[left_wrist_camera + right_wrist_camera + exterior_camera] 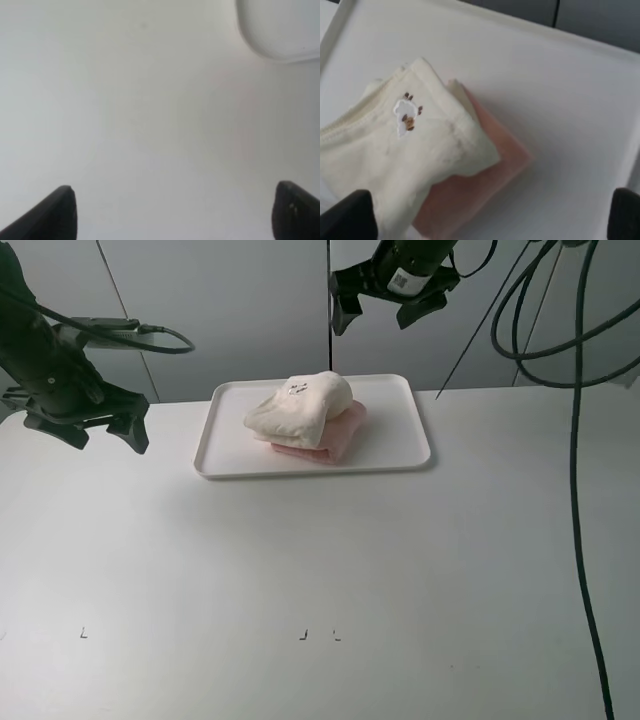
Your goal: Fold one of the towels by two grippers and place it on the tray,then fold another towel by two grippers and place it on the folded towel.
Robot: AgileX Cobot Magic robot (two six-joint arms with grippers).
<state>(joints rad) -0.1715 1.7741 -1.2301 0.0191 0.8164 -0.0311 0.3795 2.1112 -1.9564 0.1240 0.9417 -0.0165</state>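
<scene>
At the far left of the high view we see the left claw (105, 430) hanging well above the white worktop (320, 580), its two dark fingers spread apart with nothing between them. Its own wrist camera shows both fingertips (57, 212) wide apart over bare worktop, with a rounded corner of the white tray (280, 30) ahead of the claw and off to one side.

Moving rightward, the tray (225, 455) lies flat on the worktop, well apart from the left claw. On it sits the folded pink towel (345, 435), and the folded cream towel (300, 410) rests on top of it, covering most of it and overhanging its left edge. A small embroidered patch (406, 117) shows on the cream towel.

Further right and higher up, the right claw (380, 308) hangs in the air above the back edge of the tray, its fingers apart and empty. From its wrist camera we look down on both towels, cream (395, 160) over pink (485, 170), lying below the claw between its spread fingertips (350, 215).
</scene>
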